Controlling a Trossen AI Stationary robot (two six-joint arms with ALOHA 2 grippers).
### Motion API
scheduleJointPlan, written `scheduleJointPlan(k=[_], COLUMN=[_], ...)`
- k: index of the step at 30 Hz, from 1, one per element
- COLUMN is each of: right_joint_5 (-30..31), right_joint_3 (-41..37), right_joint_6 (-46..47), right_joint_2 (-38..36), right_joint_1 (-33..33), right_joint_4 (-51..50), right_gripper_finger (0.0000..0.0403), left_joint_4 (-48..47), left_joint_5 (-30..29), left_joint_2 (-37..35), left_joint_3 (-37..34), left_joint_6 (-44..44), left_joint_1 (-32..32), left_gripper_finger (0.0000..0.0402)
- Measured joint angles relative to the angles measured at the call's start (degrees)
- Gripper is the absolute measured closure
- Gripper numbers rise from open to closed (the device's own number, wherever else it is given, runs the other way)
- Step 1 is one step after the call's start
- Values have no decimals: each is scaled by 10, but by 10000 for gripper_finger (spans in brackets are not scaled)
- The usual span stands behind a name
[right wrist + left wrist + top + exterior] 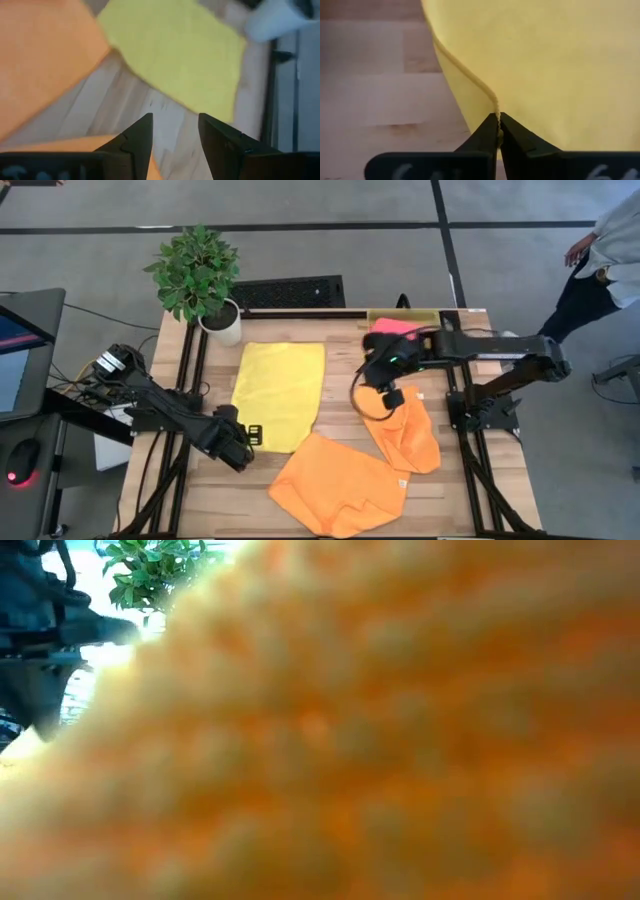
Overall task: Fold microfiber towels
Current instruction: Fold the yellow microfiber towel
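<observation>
We see the left gripper (250,436) low at the near-left corner of the yellow towel (280,393), its jaws pinched together on the towel's hem; the left wrist view shows the two dark fingers (487,131) closed on the raised yellow edge. The yellow towel lies flat and spread out on the left-centre of the tabletop (225,495), just in front of the potted plant (200,278) at the far-left corner.

The right gripper (385,385) hangs over the middle of the tabletop, its jaws apart and holding nothing, as the right wrist view shows (172,132). Just beside it, a smaller orange towel (410,435) lies toward the right edge. The larger orange towel (335,485) lies rumpled at the near edge, its far corner touching the yellow towel. The pink towel (395,326) sits in the yellow bin (425,317) at the far edge. In the low view, blurred orange cloth (380,740) fills nearly everything.
</observation>
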Motion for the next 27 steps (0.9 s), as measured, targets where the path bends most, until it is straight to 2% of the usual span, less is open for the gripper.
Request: scheduleJointPlan(k=[5,10,16,21,27], right_joint_5=[-8,-10,-10,-17,-56], right_joint_3=[0,-1,-1,0,0], right_joint_6=[-64,-129,-175,-211,-211], right_joint_2=[80,178,263,314,355], right_joint_1=[14,36,59,80,96], right_joint_4=[44,156,292,309,341], right_gripper_finger=[229,234,232,233,236], left_joint_4=[-6,-17,-17,-10,-4], left_joint_5=[-30,-23,-17,-2,6], left_joint_2=[-35,-46,-45,-45,-45], left_joint_3=[0,0,0,0,0], left_joint_6=[-4,6,10,31,43], left_joint_1=[5,18,36,47,50], left_gripper_finger=[401,401,401,401,401])
